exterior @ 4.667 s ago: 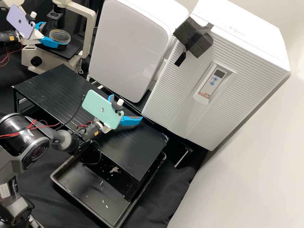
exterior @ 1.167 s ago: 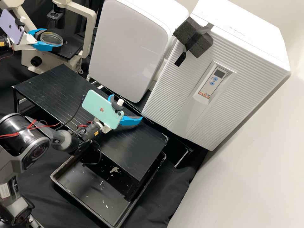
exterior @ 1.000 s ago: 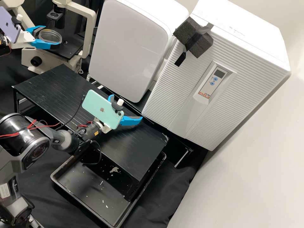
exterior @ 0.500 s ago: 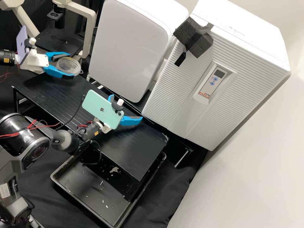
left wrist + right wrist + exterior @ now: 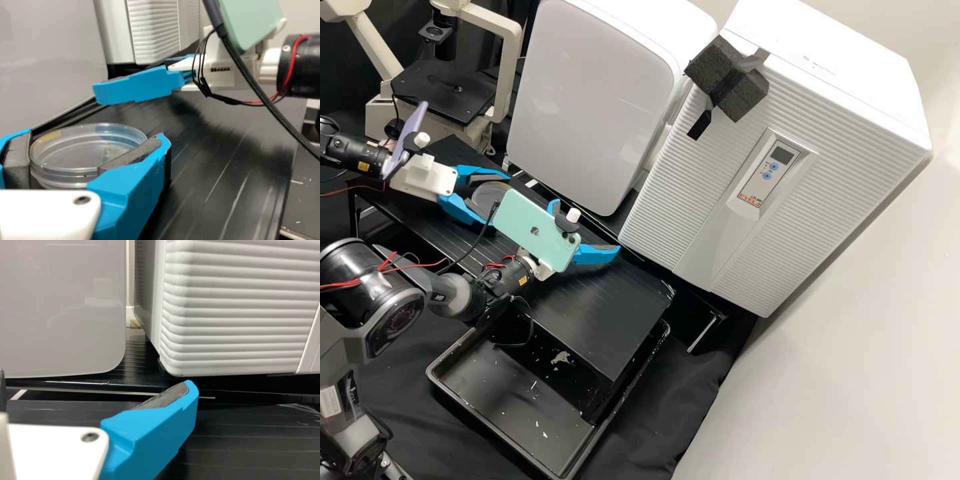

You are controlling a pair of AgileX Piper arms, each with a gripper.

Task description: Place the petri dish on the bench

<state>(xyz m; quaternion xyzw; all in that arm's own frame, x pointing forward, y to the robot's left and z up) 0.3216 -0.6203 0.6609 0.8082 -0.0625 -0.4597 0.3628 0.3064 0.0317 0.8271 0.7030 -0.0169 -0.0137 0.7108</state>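
Brightly lit, pale glare on wall (image 5: 853, 333), soft shadow on bench (image 5: 240, 165)

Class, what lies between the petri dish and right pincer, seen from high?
In the high view, a green phone and black cable lie between petri dish and right pincer.

White ribbed appliance (image 5: 840, 160), black tray (image 5: 513, 400), microscope (image 5: 510, 67)

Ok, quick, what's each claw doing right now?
Left claw: closed on the petri dish, one finger on each side.
Right claw: open, holding nothing, its fingers spread wide.
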